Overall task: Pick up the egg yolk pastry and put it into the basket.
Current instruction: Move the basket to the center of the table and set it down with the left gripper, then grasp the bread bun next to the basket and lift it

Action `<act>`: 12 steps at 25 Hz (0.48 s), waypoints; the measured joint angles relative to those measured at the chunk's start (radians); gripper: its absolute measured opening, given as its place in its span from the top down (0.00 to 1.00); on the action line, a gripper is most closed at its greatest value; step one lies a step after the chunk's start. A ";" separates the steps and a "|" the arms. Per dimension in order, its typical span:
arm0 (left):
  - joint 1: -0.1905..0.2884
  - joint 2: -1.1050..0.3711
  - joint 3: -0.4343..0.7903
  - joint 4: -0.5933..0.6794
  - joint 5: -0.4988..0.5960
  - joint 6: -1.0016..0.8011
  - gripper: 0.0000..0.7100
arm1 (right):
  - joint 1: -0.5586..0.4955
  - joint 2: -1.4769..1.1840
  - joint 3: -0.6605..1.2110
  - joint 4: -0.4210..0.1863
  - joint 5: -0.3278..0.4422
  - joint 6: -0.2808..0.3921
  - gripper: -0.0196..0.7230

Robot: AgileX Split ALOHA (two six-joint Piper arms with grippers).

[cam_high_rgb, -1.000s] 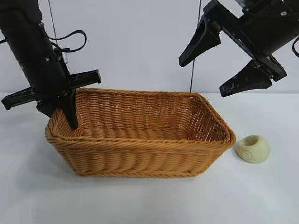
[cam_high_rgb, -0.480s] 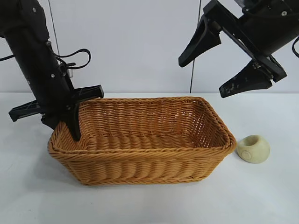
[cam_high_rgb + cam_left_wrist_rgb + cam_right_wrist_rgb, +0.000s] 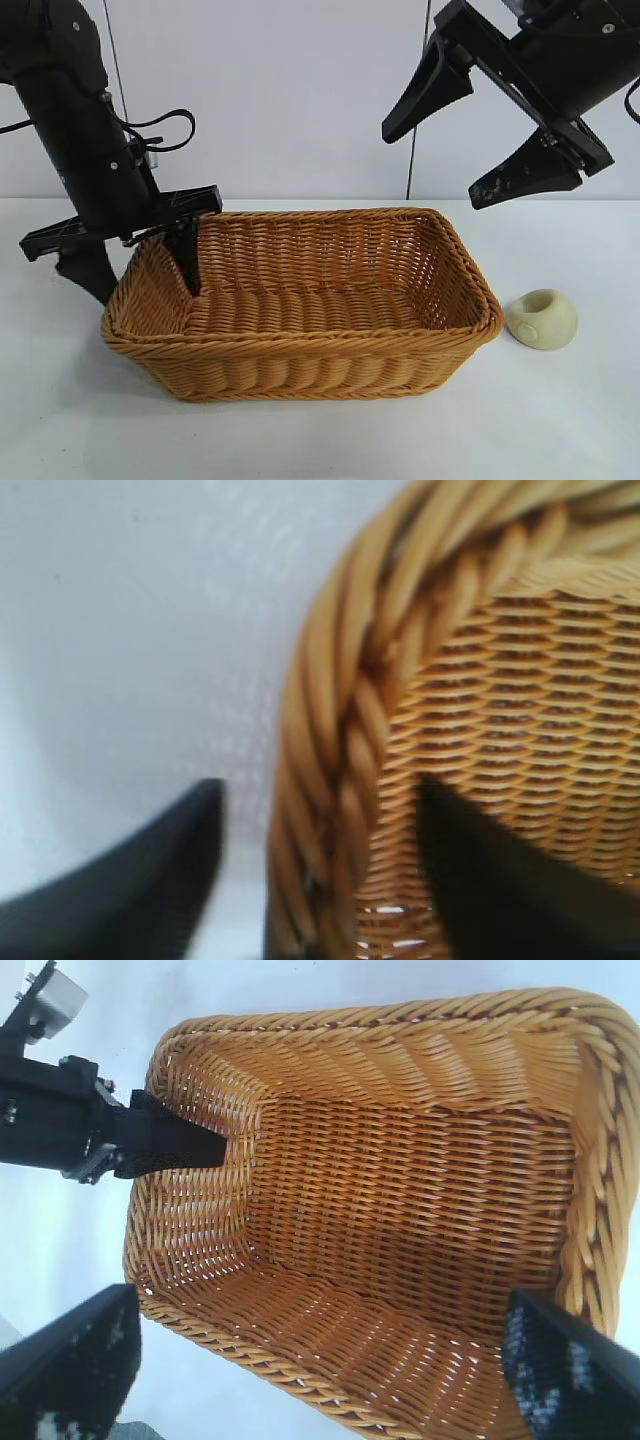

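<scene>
the egg yolk pastry (image 3: 542, 319), a pale cream dome with a round dimple, sits on the table (image 3: 560, 420) just right of the basket (image 3: 300, 345). the left gripper (image 3: 145, 278) now straddles the basket's left rim, fingers spread, no longer pinching it. the right gripper (image 3: 478, 140) hangs wide open above, empty.

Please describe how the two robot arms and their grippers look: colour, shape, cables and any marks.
Both arms are matte black. The left gripper has a flat crossbar with two long, tapering, pointed fingers; a thin black cable loops beside the arm, and small silver screws show on its housing. The right gripper has the same wedge-shaped black fingers on a straight bar, with screws near the finger bases. No lettering is visible.
</scene>
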 joint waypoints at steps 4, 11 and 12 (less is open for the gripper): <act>0.000 -0.006 -0.071 0.001 0.093 0.000 0.04 | 0.000 0.000 0.000 0.000 0.000 0.000 0.04; 0.000 -0.090 -0.272 0.119 0.230 0.019 0.02 | 0.000 0.000 0.000 0.000 0.001 0.000 0.04; 0.000 -0.098 -0.304 0.152 0.247 0.019 0.02 | 0.000 0.000 0.000 0.000 0.001 0.000 0.04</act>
